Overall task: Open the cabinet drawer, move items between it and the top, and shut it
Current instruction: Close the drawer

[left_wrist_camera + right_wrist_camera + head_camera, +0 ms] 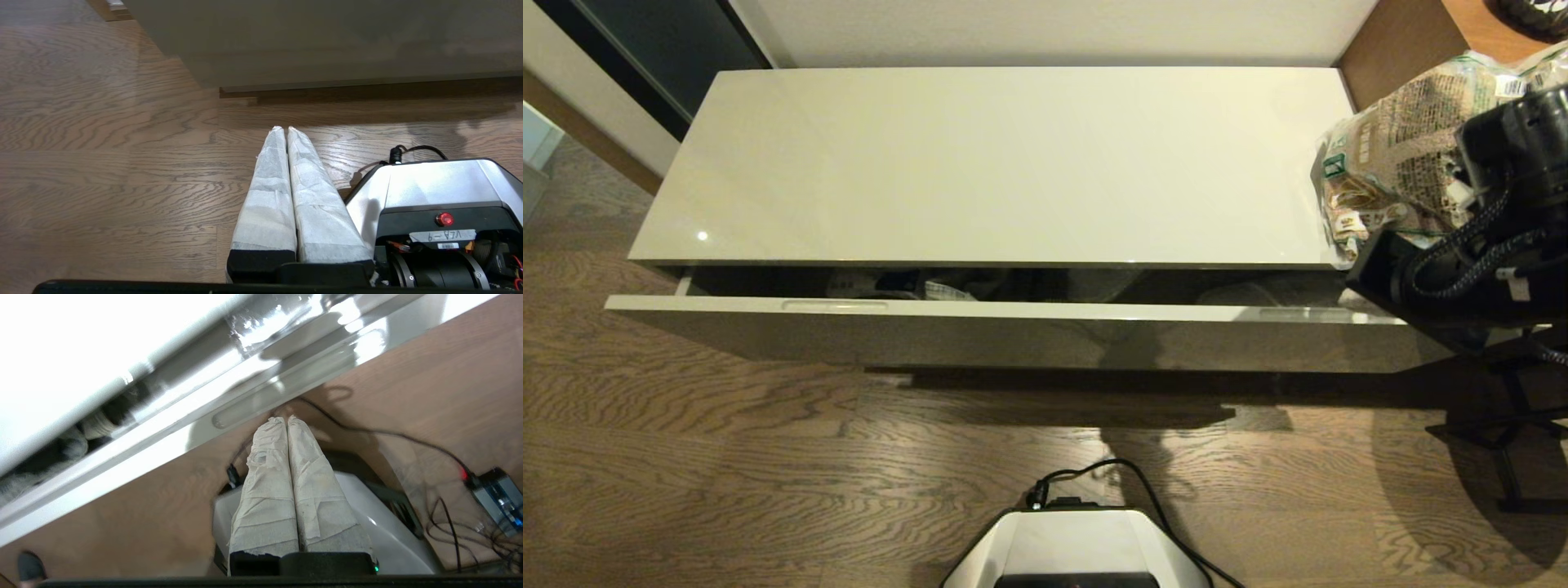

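Note:
The cream glossy top [1013, 163] is bare except at its right end, where the clear crinkly bag [1396, 155] with brown contents lies, overhanging the edge. The drawer [1013, 310] below stands a little way open. In the gap a white printed pack [943, 291] shows among dark things. My right arm [1486, 245] hangs in front of the bag. Its gripper [284, 418] is shut with nothing in it, pointing down just outside the drawer front [241, 412]. My left gripper [286, 128] is shut and empty, low over the floor beside the robot base [429, 183].
A brown wooden desk [1470, 24] stands at the back right. Black stand legs [1511, 425] sit on the floor to the right. Grey fabric [69, 449] lies inside the drawer. A power box with cables [496, 494] is on the floor.

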Tool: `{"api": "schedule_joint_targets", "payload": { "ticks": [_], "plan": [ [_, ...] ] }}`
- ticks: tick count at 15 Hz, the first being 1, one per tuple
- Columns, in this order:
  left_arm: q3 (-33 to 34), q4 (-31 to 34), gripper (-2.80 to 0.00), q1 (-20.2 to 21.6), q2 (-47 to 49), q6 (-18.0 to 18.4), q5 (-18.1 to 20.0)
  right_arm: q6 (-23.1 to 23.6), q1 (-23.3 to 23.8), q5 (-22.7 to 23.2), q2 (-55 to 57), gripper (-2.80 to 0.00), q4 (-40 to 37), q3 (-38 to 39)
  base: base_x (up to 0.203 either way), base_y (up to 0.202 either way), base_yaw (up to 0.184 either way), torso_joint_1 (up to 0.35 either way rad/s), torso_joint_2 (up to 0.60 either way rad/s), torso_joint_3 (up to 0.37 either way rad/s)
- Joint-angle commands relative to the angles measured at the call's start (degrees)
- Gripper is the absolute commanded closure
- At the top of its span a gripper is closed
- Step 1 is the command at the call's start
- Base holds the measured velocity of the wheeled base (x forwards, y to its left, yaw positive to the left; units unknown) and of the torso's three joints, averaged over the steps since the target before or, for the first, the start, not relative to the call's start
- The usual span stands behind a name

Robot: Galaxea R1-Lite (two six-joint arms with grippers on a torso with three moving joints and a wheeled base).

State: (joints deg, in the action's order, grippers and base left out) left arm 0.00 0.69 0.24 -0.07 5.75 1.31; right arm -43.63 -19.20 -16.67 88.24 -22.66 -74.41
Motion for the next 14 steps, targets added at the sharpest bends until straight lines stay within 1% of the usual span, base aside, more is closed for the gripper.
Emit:
{"api": "schedule_joint_targets", "payload": {
  "ticks": [1,3,7,10,11,12,14],
  "plan": [
    [0.0,0.0,0.00,0.0,0.1,0.0,0.0,0.0,1.3,-0.3,2.4,0.00,-2.3,-5.7,0.000,0.000,0.000,0.000,0.00,0.000],
    [0.0,0.0,0.00,0.0,0.1,0.0,0.0,0.2,1.7,-0.6,2.3,0.00,-3.4,-4.4,0.000,0.000,0.000,0.000,0.00,0.000],
    [0.0,0.0,0.00,0.0,0.1,0.0,0.0,0.7,1.7,-0.6,0.8,0.00,-4.9,-4.6,0.000,0.000,0.000,0.000,0.00,0.000],
    [0.0,0.0,0.00,0.0,0.1,0.0,0.0,3.2,0.6,-0.6,-7.7,0.00,-9.1,-3.7,0.000,0.000,0.000,0.000,0.00,0.000],
    [0.0,0.0,0.00,0.0,0.1,0.0,0.0,3.9,-0.1,-0.8,-8.9,0.00,-10.7,-3.2,0.000,0.000,0.000,0.000,0.00,0.000],
    [0.0,0.0,0.00,0.0,0.1,0.0,0.0,4.3,-1.2,-1.7,-11.3,0.00,-12.8,-2.6,0.000,0.000,0.000,0.000,0.00,0.000],
    [0.0,0.0,0.00,0.0,0.1,0.0,0.0,4.8,-3.3,-4.6,-21.3,0.00,-18.7,-0.5,0.000,0.000,0.000,0.000,0.00,0.000]
  ]
}}
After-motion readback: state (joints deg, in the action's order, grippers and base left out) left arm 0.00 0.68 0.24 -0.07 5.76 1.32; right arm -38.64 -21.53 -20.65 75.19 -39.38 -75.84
